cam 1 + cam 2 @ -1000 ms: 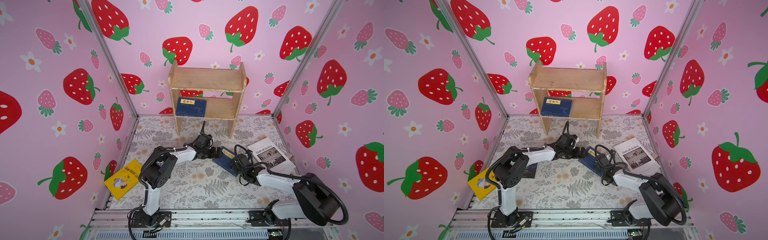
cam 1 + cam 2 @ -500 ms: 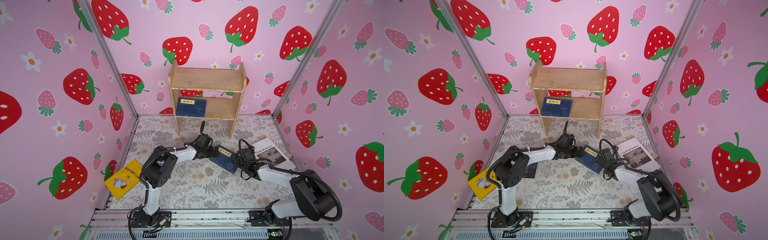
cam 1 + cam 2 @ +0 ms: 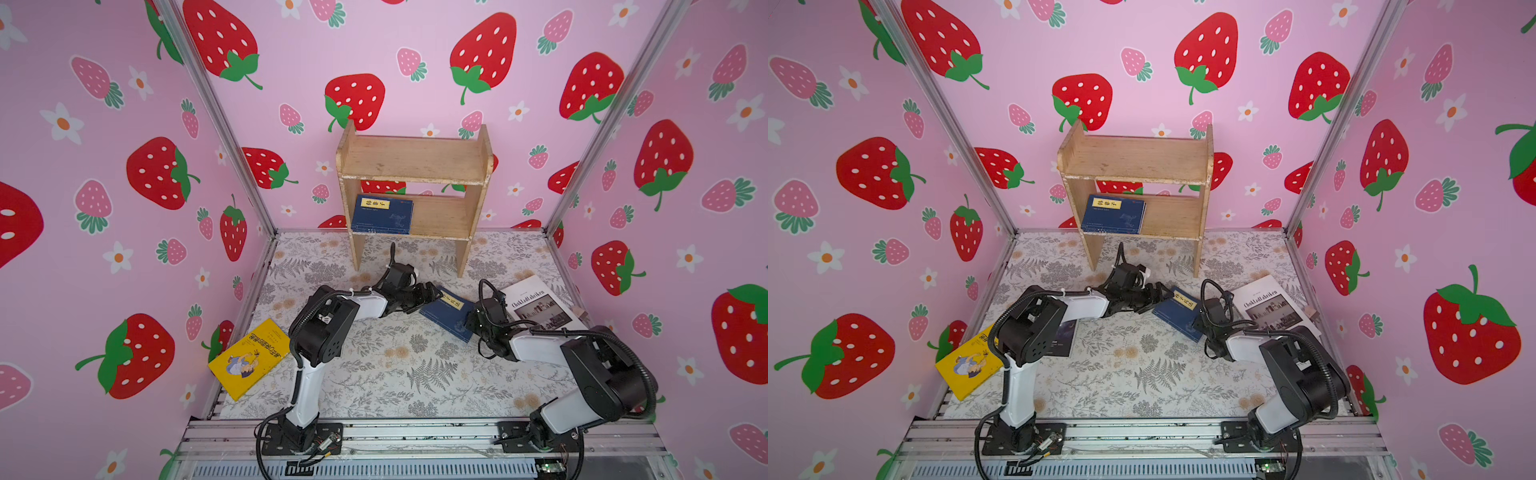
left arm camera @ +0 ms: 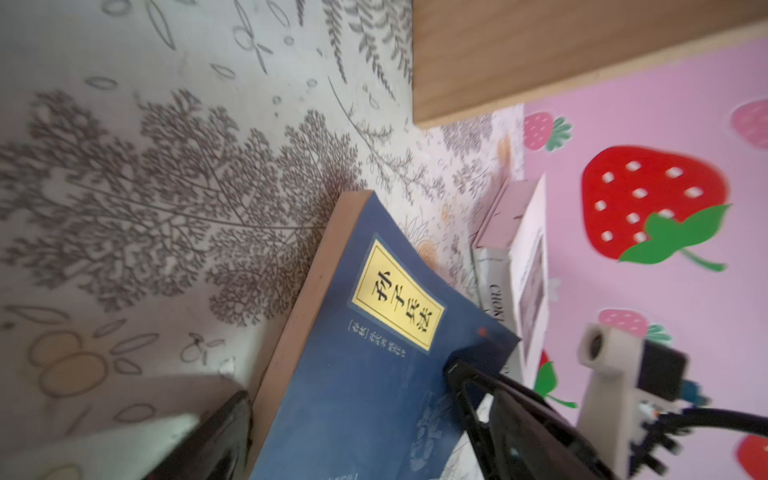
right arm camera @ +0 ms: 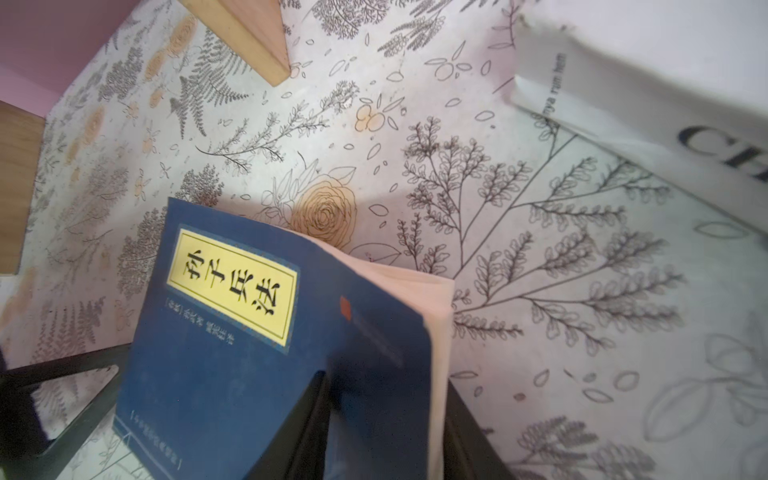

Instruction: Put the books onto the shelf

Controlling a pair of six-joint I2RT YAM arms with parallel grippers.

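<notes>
Top views: the navy book (image 3: 446, 312) lies on the mat (image 3: 395, 374) between your arms, in front of the shelf (image 3: 415, 160) and apart from it. Its long axis runs gripper to gripper. Your left gripper (image 3: 430, 293), jaws spread, sits at the short end nearer the shelf, and your right gripper (image 3: 473, 323) is at the opposite end. A second navy book (image 3: 382, 214) lies flat on the lower tier. The white book (image 3: 540, 307), cover reading "Chokladfabriken", lies just beside the right gripper. The yellow book (image 3: 249, 357) is well off by the left arm; the black book (image 3: 1064, 338) shows under that arm. Left wrist: one finger (image 4: 216, 436) sits beside the book's browned end, holding nothing. The yellow label reads 孙子兵法. Right wrist: one finger (image 5: 307, 424) is on the cover and the other is below the pages, with that end raised. You are closing on the book. The white spine shows "CH". Judgement: the shelf lies beyond the left gripper, so the right arm carries and the left must clear.
</notes>
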